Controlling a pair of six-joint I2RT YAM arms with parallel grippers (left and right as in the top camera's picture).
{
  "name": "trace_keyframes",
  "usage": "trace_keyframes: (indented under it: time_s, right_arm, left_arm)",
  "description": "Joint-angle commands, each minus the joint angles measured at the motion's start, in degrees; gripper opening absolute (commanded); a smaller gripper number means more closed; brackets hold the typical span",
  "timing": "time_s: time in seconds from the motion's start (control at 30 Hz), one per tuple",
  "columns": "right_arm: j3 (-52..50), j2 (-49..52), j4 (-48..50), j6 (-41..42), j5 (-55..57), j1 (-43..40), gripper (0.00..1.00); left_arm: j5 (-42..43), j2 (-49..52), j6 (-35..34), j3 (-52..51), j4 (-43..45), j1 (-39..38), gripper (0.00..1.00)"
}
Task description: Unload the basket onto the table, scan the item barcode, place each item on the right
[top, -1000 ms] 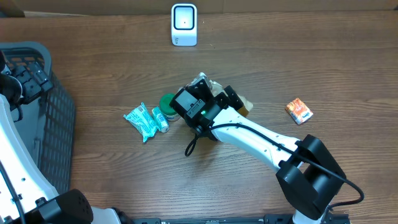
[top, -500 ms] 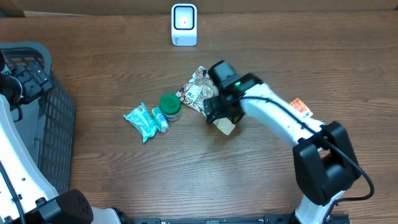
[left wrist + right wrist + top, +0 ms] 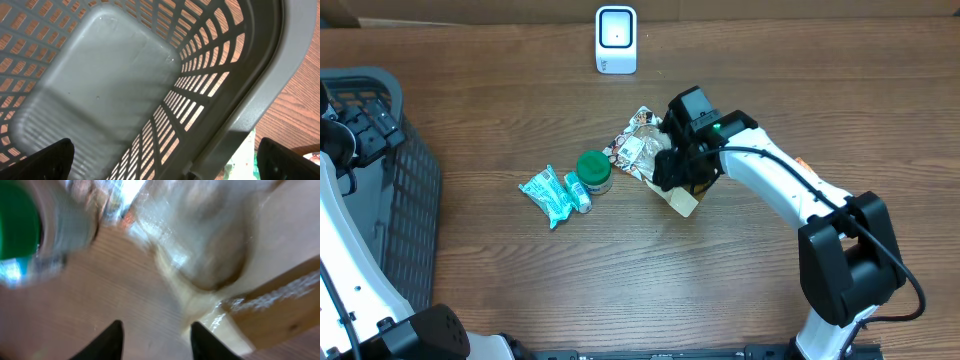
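Observation:
A crinkled clear and tan snack packet (image 3: 642,150) lies mid-table. My right gripper (image 3: 677,180) hangs low over its right end. In the right wrist view the packet (image 3: 200,245) fills the upper right, blurred, and its edge runs down beside the right finger. My right gripper (image 3: 157,342) has its jaws partly drawn in, with bare wood in the gap and nothing held. The white barcode scanner (image 3: 616,40) stands at the back edge. My left gripper (image 3: 167,162) is wide open above the grey basket (image 3: 100,85).
A green-lidded jar (image 3: 593,170) and teal packets (image 3: 550,193) lie left of the snack packet. An orange packet (image 3: 802,172) peeks out behind my right arm. The grey basket (image 3: 410,200) fills the table's left end.
My right arm has turned its gripper and lowered it a little over the snack packet. Its jaws have narrowed. The left arm has not moved.

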Motion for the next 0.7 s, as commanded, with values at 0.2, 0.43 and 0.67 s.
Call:
trace_keyframes:
  time_s: [0.2,0.43,0.67]
  right_arm:
    - [0.96,0.68,13.81,-3.41,2.25,-9.73,0.67]
    - [0.96,7.56,17.22,-7.50,-10.95,-14.80,0.73]
    - [0.96,10.73,12.22,-7.72,-17.53,-15.47,0.75]
  left_arm:
    - [0.15,0.20,-0.37,0.39,0.04,0.00,1.00]
    - [0.15,0.20,-0.37,0.39,0.04,0.00,1.00]
    - [0.15,0.20,-0.37,0.39,0.04,0.00,0.99]
